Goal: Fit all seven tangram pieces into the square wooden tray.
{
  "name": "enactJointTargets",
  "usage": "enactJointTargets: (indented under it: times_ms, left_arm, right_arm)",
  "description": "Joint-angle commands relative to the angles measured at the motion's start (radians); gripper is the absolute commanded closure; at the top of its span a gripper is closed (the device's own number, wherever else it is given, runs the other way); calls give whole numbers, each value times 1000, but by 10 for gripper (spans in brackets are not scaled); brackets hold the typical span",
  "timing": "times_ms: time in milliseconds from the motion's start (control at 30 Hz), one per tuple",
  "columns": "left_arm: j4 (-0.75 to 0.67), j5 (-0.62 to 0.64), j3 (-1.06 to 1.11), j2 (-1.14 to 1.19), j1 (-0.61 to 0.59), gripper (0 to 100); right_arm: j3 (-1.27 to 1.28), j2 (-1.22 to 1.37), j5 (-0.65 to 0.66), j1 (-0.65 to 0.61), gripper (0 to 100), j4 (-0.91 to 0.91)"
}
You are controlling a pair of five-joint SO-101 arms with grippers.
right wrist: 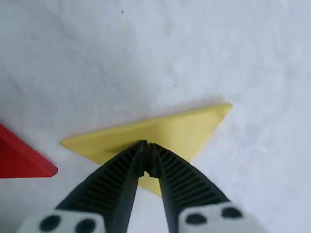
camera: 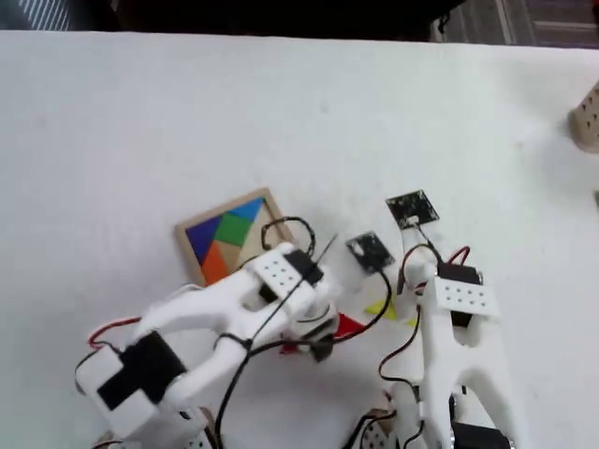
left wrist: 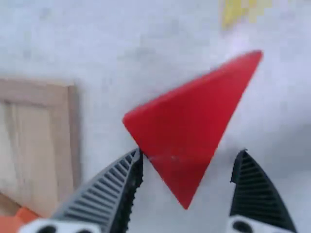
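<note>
The white table [camera: 140,122] takes up nearly the whole high view. The two white arms come in from its near edge, the left arm [camera: 206,318] stretched across towards the middle and the right arm [camera: 459,346] standing beside it. The square wooden tray [camera: 251,245] lies flat on the table just beyond the left arm's wrist. It is partly filled: a blue piece [camera: 201,238], a green piece [camera: 231,227], an orange piece [camera: 217,264] and a light blue piece [camera: 251,208] sit in the half farther from the right arm. The other half shows bare wood, with a black cable crossing over it. The red triangle [left wrist: 189,121] lies flat on the table outside the tray, between the two arms and near the tray's corner. The left end effector [left wrist: 189,158] hangs low over it with its ribbed black fingers [left wrist: 121,189] spread apart. One fingertip touches the triangle's edge, and the other stands clear of it on the far side. The yellow triangle [right wrist: 165,128] lies on the table just beside the red one, on the right arm's side and not touching it. The right end effector [right wrist: 147,151] is at the yellow triangle's near edge with its fingers brought together, tips meeting over the piece. Whether they pinch it cannot be told. A tan perforated object [camera: 588,117] stands at the table's far right edge, well apart from everything else.
</note>
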Motion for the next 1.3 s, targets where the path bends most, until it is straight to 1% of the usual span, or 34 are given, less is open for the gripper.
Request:
enactJointTargets:
  times_ms: [0, 67, 167, 333, 433, 467, 533, 600, 667, 800, 900, 933, 1100, 1200, 1267]
  left_arm:
    - [-86, -98, 138, -194, 54, 704]
    - [-138, -98, 206, -266, 70, 703]
    - [-210, -95, 264, -338, 62, 702]
    - [-301, -95, 269, -354, -39, 701]
    - [-333, -107, 255, -352, -59, 701]
    - [-353, -123, 255, -352, -59, 700]
    - [-374, -193, 256, -352, -59, 677]
    - [-373, -242, 261, -351, -68, 653]
    - [-373, -265, 262, -351, -90, 642]
    - [-377, -275, 256, -343, -124, 629]
    - [-373, -275, 215, -262, -127, 620]
    - [-361, -275, 187, -228, -125, 622]
    - [-210, -282, 31, -97, -119, 620]
    - [-172, -333, -12, -56, -119, 622]
    - [-138, -344, -25, -47, -117, 622]
  right_arm:
    - [-23, 10, 18, -13, 979, -15]
    - [-23, 10, 18, -13, 979, -15]
    - [-23, 10, 20, -13, 979, -15]
    - [-20, 7, 20, -33, 979, -15]
    - [-20, 8, 20, -35, 979, -15]
    - [-20, 8, 20, -35, 979, -15]
    - [-20, 8, 20, -35, 979, -15]
    - [-20, 8, 20, -33, 979, -15]
    - [-20, 8, 20, -33, 979, -15]
    - [-20, 8, 20, -35, 979, -15]
    - [-20, 8, 20, -35, 979, -15]
    - [-20, 8, 20, -35, 979, -15]
    - [-20, 8, 20, -35, 979, -15]
    - [-20, 8, 20, -35, 979, -15]
    - [-20, 8, 20, -35, 979, -15]
